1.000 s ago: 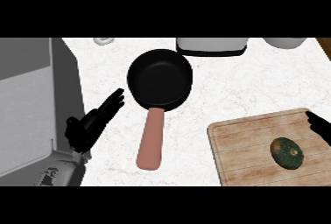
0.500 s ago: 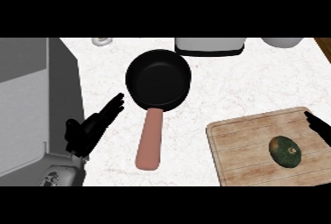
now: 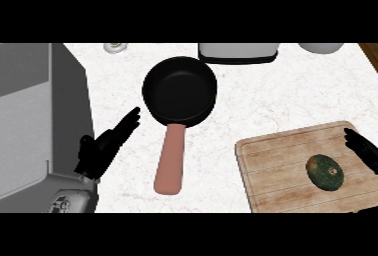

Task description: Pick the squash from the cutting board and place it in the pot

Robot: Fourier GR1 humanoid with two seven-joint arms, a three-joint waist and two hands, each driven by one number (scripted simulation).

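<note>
Two hands in frame, neither holding anything. Left hand (image 3: 105, 149) sits at the left edge of the white marble bench (image 3: 295, 95), fingers straight and spread, pointing up-right toward the pan; it touches nothing, with a gap between the fingertips and the pan. Right hand (image 3: 363, 149) only partly shows at the right edge, over the far right corner of the cutting board (image 3: 280, 172); a few fingers visible, relaxed, not curled round anything. Squash (image 3: 325, 171), dark green and round, lies on the right half of the cutting board, just below-left of the right hand's fingers, apart from them. Black pan (image 3: 179, 90) stands mid-bench with its pinkish handle (image 3: 171, 160) pointing toward the near edge, between left hand and board. Grey appliance (image 3: 238, 52) and a white vessel (image 3: 320, 47) at the far edge, cropped.
</note>
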